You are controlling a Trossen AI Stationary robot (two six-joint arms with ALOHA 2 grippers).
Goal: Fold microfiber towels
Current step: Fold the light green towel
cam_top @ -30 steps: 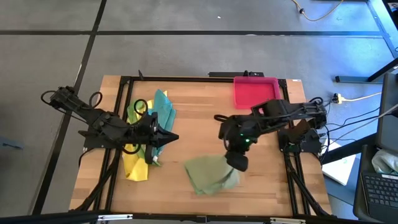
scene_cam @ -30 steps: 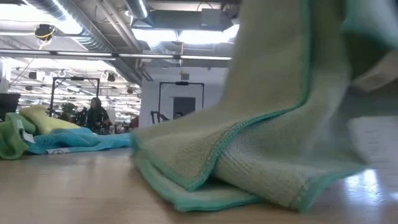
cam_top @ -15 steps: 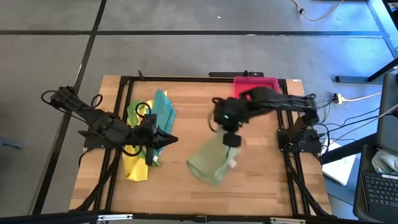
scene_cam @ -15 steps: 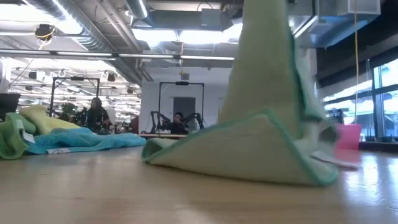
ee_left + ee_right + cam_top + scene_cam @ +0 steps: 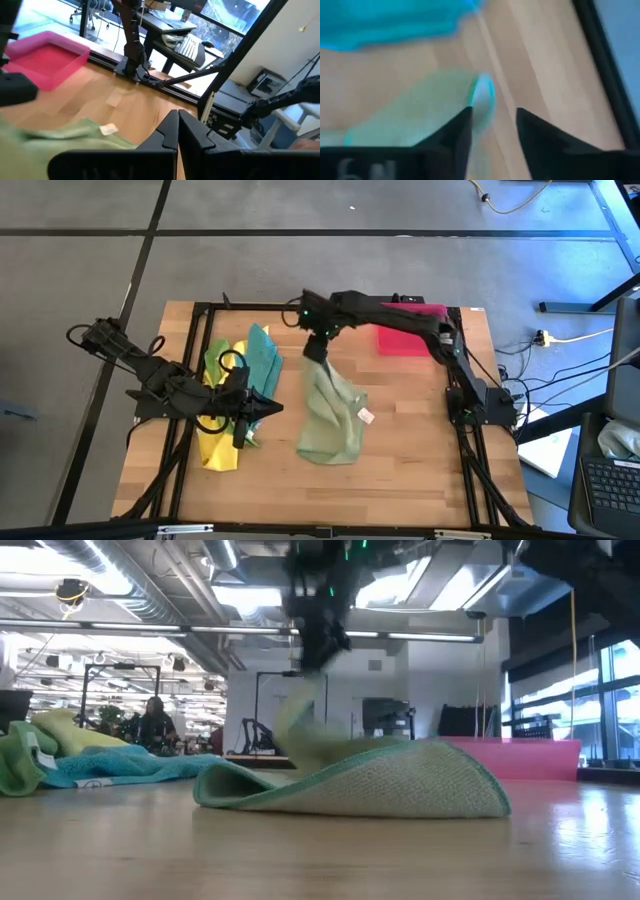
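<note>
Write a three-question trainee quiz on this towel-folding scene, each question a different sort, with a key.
1. True or false: the right gripper is over the far end of the pale olive towel, fingers apart.
2. Multiple choice: the pink tray sits at the table's
A. far right corner
B. near left corner
C. centre
3. Fill in: the left gripper, shut, waits beside the pile of yellow, green and ____ towels.

Key: 1 true; 2 A; 3 teal.

Towels: 1 olive, 1 teal, 1 green, 1 yellow; 1 pink tray.
</note>
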